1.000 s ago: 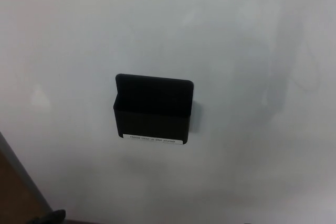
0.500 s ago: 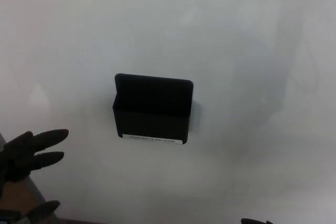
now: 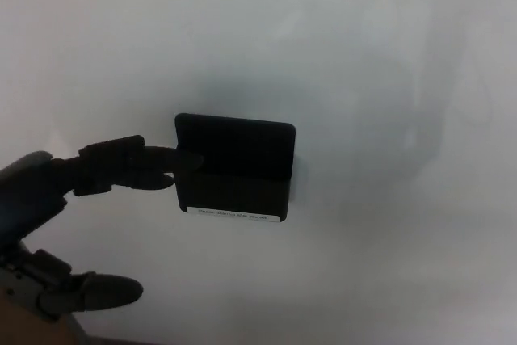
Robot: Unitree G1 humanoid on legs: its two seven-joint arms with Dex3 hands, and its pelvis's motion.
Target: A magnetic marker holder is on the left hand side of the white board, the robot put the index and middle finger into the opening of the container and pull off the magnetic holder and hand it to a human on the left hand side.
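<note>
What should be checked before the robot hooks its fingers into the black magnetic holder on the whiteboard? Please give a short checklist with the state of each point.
1. Black rectangular magnetic holder sits flat on the white board: ok.
2. Left hand open, holding nothing: ok.
3. Upper fingers level with the holder's opening: ok.
4. Fingertips inside the opening: cannot tell, black on black.
5. Thumb clear below the holder: ok.
6. Person to receive it in view: not ok.

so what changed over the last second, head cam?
The left hand came up from the lower left corner and reached right; its two fingers are now at the left edge of the black marker holder, thumb hanging below. Nothing gripped yet. Holder still sits on the whiteboard, unmoved. The right hand is out of view.
</note>
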